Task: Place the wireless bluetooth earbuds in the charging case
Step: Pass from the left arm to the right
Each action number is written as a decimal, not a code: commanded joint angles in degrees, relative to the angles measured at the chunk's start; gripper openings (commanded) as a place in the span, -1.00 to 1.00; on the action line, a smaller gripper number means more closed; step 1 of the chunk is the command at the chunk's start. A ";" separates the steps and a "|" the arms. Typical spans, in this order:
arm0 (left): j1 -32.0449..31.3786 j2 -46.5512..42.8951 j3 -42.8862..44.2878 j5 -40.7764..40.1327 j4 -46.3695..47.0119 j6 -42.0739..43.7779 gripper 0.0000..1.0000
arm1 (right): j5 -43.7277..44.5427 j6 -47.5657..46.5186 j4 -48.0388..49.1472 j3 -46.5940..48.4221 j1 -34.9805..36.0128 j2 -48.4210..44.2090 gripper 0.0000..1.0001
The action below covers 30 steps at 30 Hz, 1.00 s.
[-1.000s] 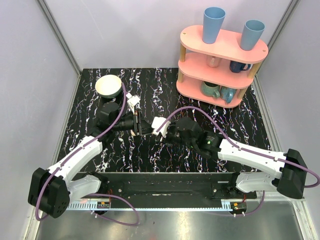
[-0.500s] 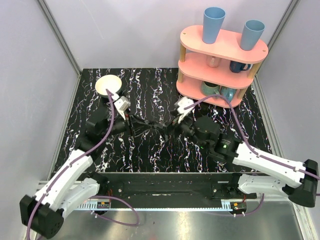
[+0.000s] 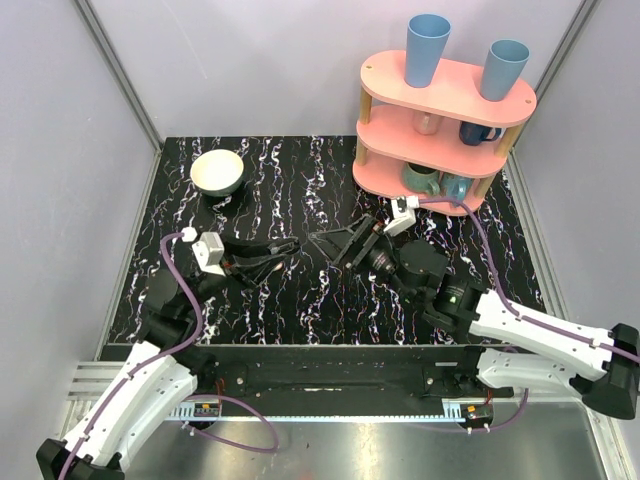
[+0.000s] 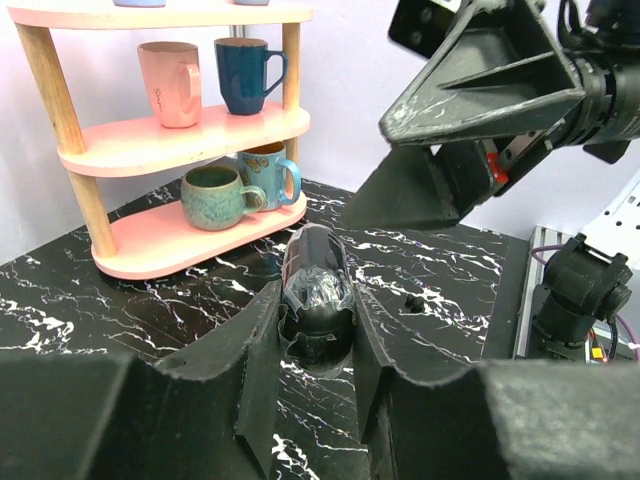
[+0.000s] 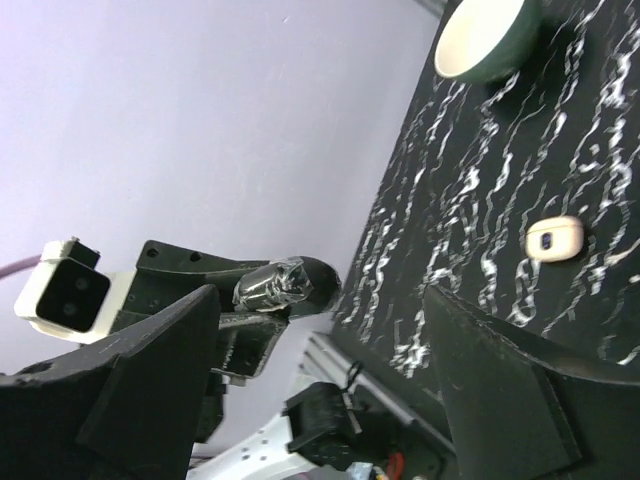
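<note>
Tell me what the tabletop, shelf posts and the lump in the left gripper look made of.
Tabletop: black with white veining, marble-look; stone or printed laminate, can't tell.
Shelf posts: pale wood, matte, faint grain.
Dark glossy object in the left gripper: crinkled highlights suggest shiny film or tape wrapped over something rounded; what's underneath isn't visible.

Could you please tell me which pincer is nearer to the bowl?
Left. The left pincer is in front of the bowl, slightly right; the right pincer is farther right, toward the pink shelf.
</note>
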 commanded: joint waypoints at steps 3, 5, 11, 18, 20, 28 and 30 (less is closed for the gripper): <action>-0.43 0.69 -0.49 -0.27 8.89 0.11 -1.00 | -4.21 12.99 7.65 0.14 0.25 4.33 0.77; -0.52 0.69 -0.67 -0.26 9.24 -0.06 -1.00 | -5.35 14.31 9.41 0.13 0.08 5.99 0.69; -0.96 1.04 -1.11 0.26 10.03 -1.21 -1.00 | -8.96 17.47 14.25 0.48 0.07 10.39 0.58; -1.39 0.69 -1.64 -1.05 9.59 -1.21 -1.00 | -11.95 18.53 18.12 1.19 0.07 13.47 0.20; -1.40 0.51 -1.64 -1.58 9.24 -1.12 -1.00 | -11.87 18.71 18.73 0.75 0.07 13.56 0.13; -1.48 0.77 -0.94 -1.85 6.97 -0.86 -0.95 | -9.49 18.79 18.73 -1.00 0.07 11.54 -0.50; -1.40 1.21 -0.14 -1.67 5.91 -1.21 -0.82 | -9.32 18.71 19.52 -1.36 0.07 11.19 -0.63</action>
